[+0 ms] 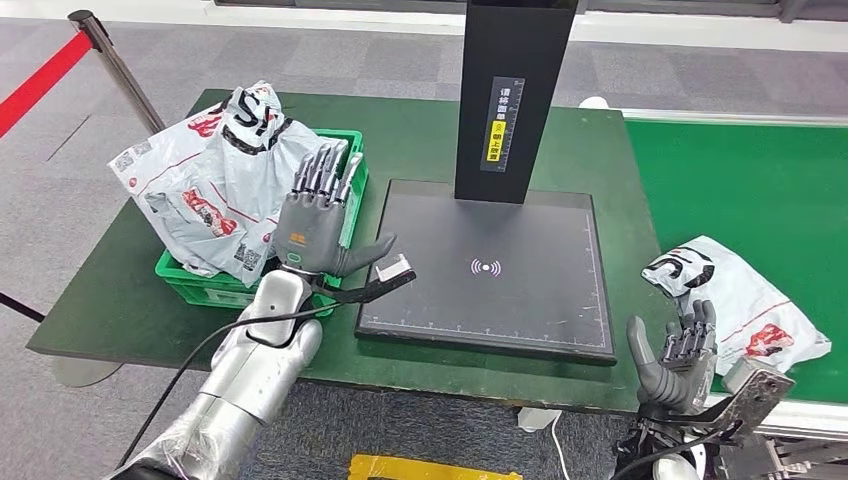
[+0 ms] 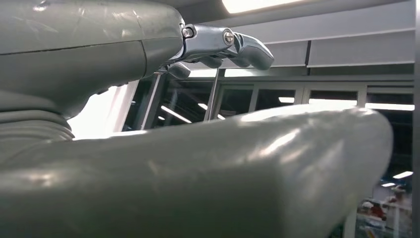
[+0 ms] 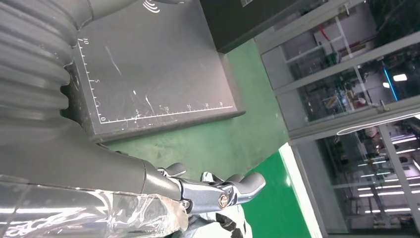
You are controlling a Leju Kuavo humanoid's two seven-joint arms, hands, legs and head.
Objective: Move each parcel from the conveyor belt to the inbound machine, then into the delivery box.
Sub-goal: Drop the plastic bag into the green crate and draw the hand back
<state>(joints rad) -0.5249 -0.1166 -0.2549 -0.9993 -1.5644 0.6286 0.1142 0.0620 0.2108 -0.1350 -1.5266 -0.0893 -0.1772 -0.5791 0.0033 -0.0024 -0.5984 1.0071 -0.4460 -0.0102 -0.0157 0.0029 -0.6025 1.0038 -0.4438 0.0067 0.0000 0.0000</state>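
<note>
While right hand (image 1: 680, 352) hovers open, empty, parcel (image 1: 740, 300) lies just beyond its fingertips on conveyor belt (image 1: 740, 180); left hand (image 1: 318, 215) open, empty.

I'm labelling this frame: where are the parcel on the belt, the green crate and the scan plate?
parcel on the belt (image 1: 745, 300), head view, its grey middle.
green crate (image 1: 200, 285), head view, front wall.
scan plate (image 1: 520, 300), head view, bare dark surface.

The inbound machine (image 1: 487, 265) sits mid-desk (image 1: 120, 300), its column (image 1: 515, 95) rising from the plate's far edge; the delivery box (image 1: 205, 282) stands near the desk's left edge, parcels (image 1: 205, 180) heaped in it; one parcel (image 1: 745, 300) lies on the conveyor belt (image 1: 740, 180), right of the desk.
</note>
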